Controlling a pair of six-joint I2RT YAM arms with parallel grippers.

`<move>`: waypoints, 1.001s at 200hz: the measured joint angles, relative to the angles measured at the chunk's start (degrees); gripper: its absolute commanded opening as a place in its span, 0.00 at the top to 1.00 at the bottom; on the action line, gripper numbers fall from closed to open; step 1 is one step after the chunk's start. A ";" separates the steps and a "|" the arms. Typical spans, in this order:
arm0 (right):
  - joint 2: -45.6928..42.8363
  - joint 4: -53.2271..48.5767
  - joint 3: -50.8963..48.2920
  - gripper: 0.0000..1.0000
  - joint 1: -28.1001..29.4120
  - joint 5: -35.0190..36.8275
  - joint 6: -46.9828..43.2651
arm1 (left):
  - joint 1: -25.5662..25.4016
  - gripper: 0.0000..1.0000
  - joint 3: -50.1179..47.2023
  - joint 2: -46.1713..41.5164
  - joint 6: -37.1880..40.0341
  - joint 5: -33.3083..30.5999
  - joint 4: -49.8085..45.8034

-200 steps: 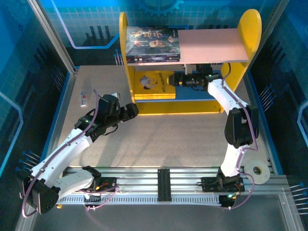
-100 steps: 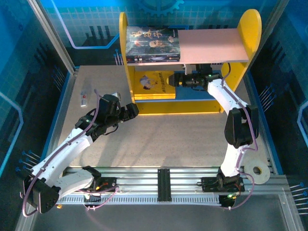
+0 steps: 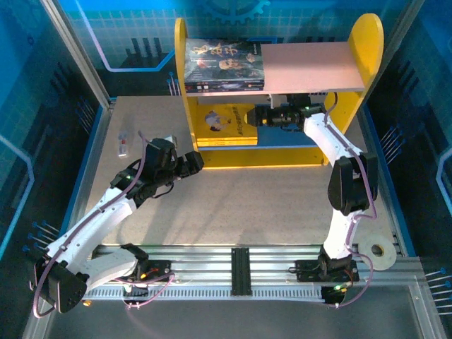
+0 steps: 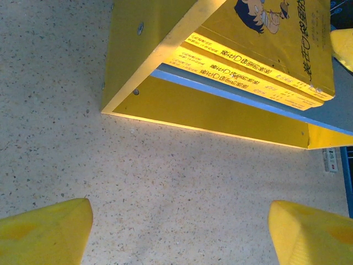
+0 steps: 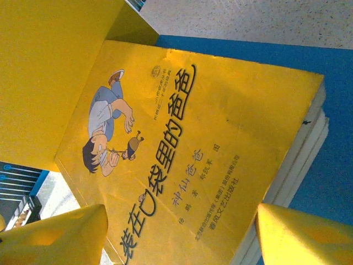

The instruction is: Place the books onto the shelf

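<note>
In the last second little changes. The right arm's elbow shifts slightly, and the right tool, jaws apart and empty, stays over the yellow books on the blue lower board of the shelf. The dark books lie on the upper board. The left tool hangs wide above the worktop — the task seems done.
</note>
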 measured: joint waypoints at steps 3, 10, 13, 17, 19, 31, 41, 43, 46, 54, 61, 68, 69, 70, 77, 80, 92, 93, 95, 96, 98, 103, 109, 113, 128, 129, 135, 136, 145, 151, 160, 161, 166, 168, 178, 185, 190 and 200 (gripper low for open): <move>0.00 0.00 0.00 0.30 0.00 0.00 -0.15 | -0.02 0.16 0.00 0.00 0.02 0.00 -0.02; 0.00 0.02 -0.09 0.30 0.00 0.00 -0.31 | 0.00 0.16 0.00 0.00 0.00 0.00 -0.02; -0.02 0.02 -0.13 0.30 0.00 0.00 -0.37 | 0.00 0.16 0.00 0.00 0.02 0.00 0.00; -0.09 0.04 -0.24 0.30 0.00 0.02 -0.46 | 0.00 0.16 0.00 0.00 0.02 0.00 -0.02; -0.09 0.04 -0.24 0.30 0.00 0.02 -0.52 | 0.00 0.16 0.00 0.00 0.02 0.00 -0.02; -0.22 0.13 -0.57 0.30 0.00 0.02 -0.83 | 0.00 0.16 0.00 0.00 0.02 0.00 -0.02; -0.35 0.48 -0.96 0.30 0.00 0.04 -1.03 | -0.02 0.16 0.00 0.00 0.02 0.00 -0.02; -0.39 0.50 -1.01 0.30 0.00 0.07 -1.05 | -0.02 0.16 0.00 0.00 0.00 0.00 0.00; -0.42 0.50 -1.03 0.30 0.00 0.07 -1.05 | 0.00 0.16 0.00 0.00 0.02 0.00 -0.02; -0.52 0.59 -1.20 0.30 0.02 0.09 -1.16 | 0.00 0.16 0.00 0.00 0.02 0.00 0.00; -0.55 0.61 -1.20 0.30 0.02 0.11 -1.25 | 0.00 0.16 0.00 0.00 0.00 0.00 0.00; -0.61 0.61 -1.22 0.30 0.04 0.15 -1.33 | 0.00 0.16 0.00 0.00 0.00 0.00 0.00; -0.61 0.61 -1.22 0.30 0.04 0.15 -1.36 | 0.00 0.16 0.00 0.00 0.00 0.00 -0.02; -0.61 0.61 -1.25 0.30 0.07 0.17 -1.38 | 0.00 0.16 0.00 0.00 0.00 0.00 -0.02; -0.68 0.63 -1.33 0.30 0.09 0.24 -1.49 | 0.00 0.16 0.00 0.00 0.00 0.00 0.00; -0.76 0.68 -1.42 0.30 0.11 0.26 -1.49 | 0.00 0.16 0.00 0.00 0.00 0.00 0.00; -1.01 0.68 -1.75 0.31 0.11 0.33 -1.64 | 0.00 0.16 0.00 0.00 0.00 0.00 -0.02; -1.03 0.68 -1.77 0.31 0.11 0.31 -1.66 | 0.00 0.16 0.00 0.00 0.00 0.00 0.00; -1.09 0.70 -1.86 0.31 0.11 0.28 -1.66 | 0.00 0.16 0.00 0.00 0.00 0.00 -0.02; -1.11 0.70 -1.90 0.31 0.11 0.31 -1.66 | 0.00 0.16 0.00 0.00 0.00 0.00 -0.02; -1.18 0.68 -1.95 0.31 0.13 0.31 -1.68 | 0.00 0.16 0.00 0.00 0.00 0.00 -0.02; -1.33 0.66 -2.14 0.31 0.22 0.31 -1.70 | 0.00 0.16 0.00 0.00 0.00 0.00 -0.02; -1.49 0.63 -2.29 0.31 0.24 0.39 -1.77 | 0.00 0.16 0.00 0.00 0.00 0.00 -0.02; -1.55 0.61 -2.34 0.31 0.33 0.42 -1.88 | 0.00 0.16 0.00 0.00 0.00 0.00 -0.02; -1.86 0.39 -2.49 0.31 0.39 0.52 -1.95 | 0.00 0.16 0.00 0.00 0.00 0.00 -0.02; -1.88 0.39 -2.51 0.31 0.42 0.52 -1.95 | 0.00 0.16 0.00 0.00 0.00 0.00 -0.02; -1.99 0.39 -2.62 0.31 0.44 0.63 -2.05 | 0.00 0.16 0.00 0.00 0.00 0.00 -0.02; -2.05 0.39 -2.67 0.31 0.44 0.61 -2.10 | 0.00 0.16 0.00 0.00 0.00 0.00 -0.02; -2.21 0.33 -2.80 0.30 0.46 0.66 -2.14 | 0.00 0.16 0.00 0.00 0.00 0.00 -0.02; -2.27 0.15 -2.82 0.30 0.48 0.70 -2.29 | 0.00 0.16 0.00 0.00 0.00 0.00 -0.02; -2.27 -0.02 -2.82 0.30 0.52 0.85 -2.36 | 0.00 0.16 0.00 0.00 0.00 0.00 -0.02; -2.27 -0.02 -2.82 0.30 0.55 0.87 -2.36 | 0.00 0.16 0.00 0.00 0.00 0.00 -0.02; -2.27 -0.04 -2.82 0.30 0.61 1.05 -2.36 | 0.00 0.16 0.00 0.00 0.00 0.00 -0.02; -2.27 -0.04 -2.82 0.30 0.63 1.11 -2.38 | 0.00 0.16 0.00 0.00 0.00 0.00 -0.02; -2.27 -0.11 -2.80 0.30 0.74 1.44 -2.45 | 0.00 0.16 0.00 0.00 0.00 0.00 -0.02; -2.27 -0.20 -2.80 0.30 0.74 1.49 -2.51 | 0.00 0.16 0.00 0.00 0.00 0.00 -0.02; -2.27 -0.22 -2.80 0.30 0.74 1.49 -2.51 | 0.00 0.16 0.00 -0.02 0.00 0.00 -0.02; -2.27 -0.24 -2.75 0.29 0.74 1.49 -2.51 | 0.00 0.16 0.00 -0.02 0.00 0.00 -0.02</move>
